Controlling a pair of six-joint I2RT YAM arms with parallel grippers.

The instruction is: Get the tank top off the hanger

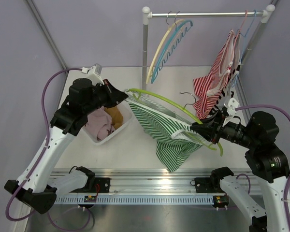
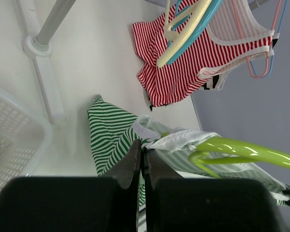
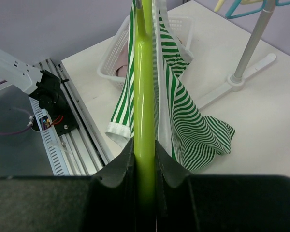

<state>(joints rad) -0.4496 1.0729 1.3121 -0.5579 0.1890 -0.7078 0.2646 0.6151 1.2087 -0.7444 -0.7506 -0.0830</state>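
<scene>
Caught mid-task: the green-striped tank top (image 1: 160, 126) hangs in the air above the white table (image 1: 121, 154), stretched between two robot arms and, by the look of it, partway off its lime hanger (image 1: 170, 102). The left gripper (image 2: 143, 151) is clenched on the white trim of the garment's strap (image 2: 152, 133), just beside the tip of the hanger's left arm. The right gripper (image 3: 145, 152) is clamped around the hanger's opposite arm and holds it slanting across the table. The cloth bunches toward the right-hand end and sags below the bar, so at least one shoulder is likely looped over the plastic. The next move appears to call for the left arm to draw the strap out past the hanger's end while the right arm keeps the hanger steady; a straight tug risks snagging on the tip. Below the left gripper sits a white basket (image 1: 117, 131) with pink and mustard clothes in it, a likely landing place. Behind, a clothes rack (image 1: 145, 48) carries spare hangers (image 1: 168, 46) and a red-striped top (image 1: 210, 92), which crowds the right arm's working room.
</scene>
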